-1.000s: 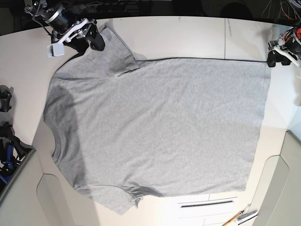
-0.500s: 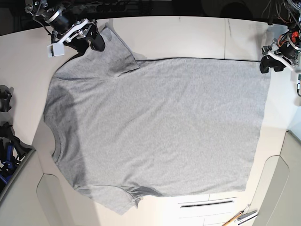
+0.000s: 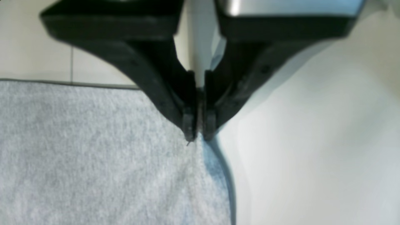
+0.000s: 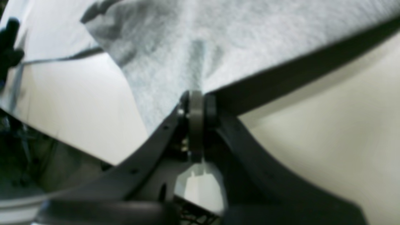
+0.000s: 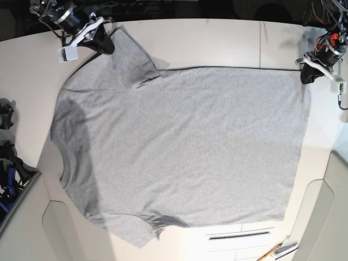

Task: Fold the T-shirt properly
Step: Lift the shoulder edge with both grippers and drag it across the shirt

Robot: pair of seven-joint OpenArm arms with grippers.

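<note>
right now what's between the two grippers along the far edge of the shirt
In the base view, only the T-shirt spans from the right gripper, shut on its sleeve, to the left gripper, shut on its hem corner. Beyond that edge the table shows bare.

Base cam overhead, looks down; wrist cams close behind grippers; all share T-shirt (image 5: 179,147).

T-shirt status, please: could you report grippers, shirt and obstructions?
Left gripper shut on T-shirt hem corner. Right gripper shut on sleeve. Shirt flat on table, unfolded. Nothing on it.

No legible text, label or number on anything.
</note>
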